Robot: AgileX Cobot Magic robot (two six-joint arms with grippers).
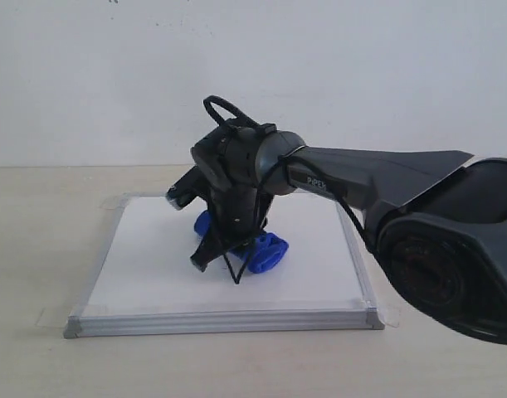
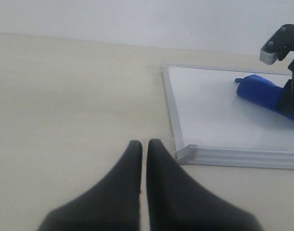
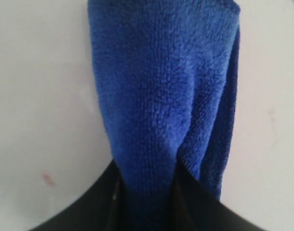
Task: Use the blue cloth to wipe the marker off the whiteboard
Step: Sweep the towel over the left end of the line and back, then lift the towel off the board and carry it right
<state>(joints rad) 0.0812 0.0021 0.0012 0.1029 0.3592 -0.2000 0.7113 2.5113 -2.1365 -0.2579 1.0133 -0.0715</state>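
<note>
The whiteboard (image 1: 153,265) lies flat on the table, silver frame all round. My right gripper (image 1: 224,257) reaches over its middle, pointing down, shut on the blue cloth (image 1: 265,251), which rests on the board. In the right wrist view the cloth (image 3: 161,86) fills the space between the fingers of the right gripper (image 3: 147,168) and stretches away over the whiteboard (image 3: 41,96). No wavy red marker line shows; only a faint pink smudge (image 3: 48,179) is on the white. My left gripper (image 2: 144,142) is shut and empty over the table, just outside a corner of the whiteboard (image 2: 209,110).
The right arm's dark body (image 1: 452,249) fills the right foreground of the exterior view. Clear tape (image 1: 50,317) sticks out at the board's corners. Beige table (image 2: 65,96) surrounds the board, and a white wall stands behind. The blue cloth (image 2: 262,91) and right gripper also show in the left wrist view.
</note>
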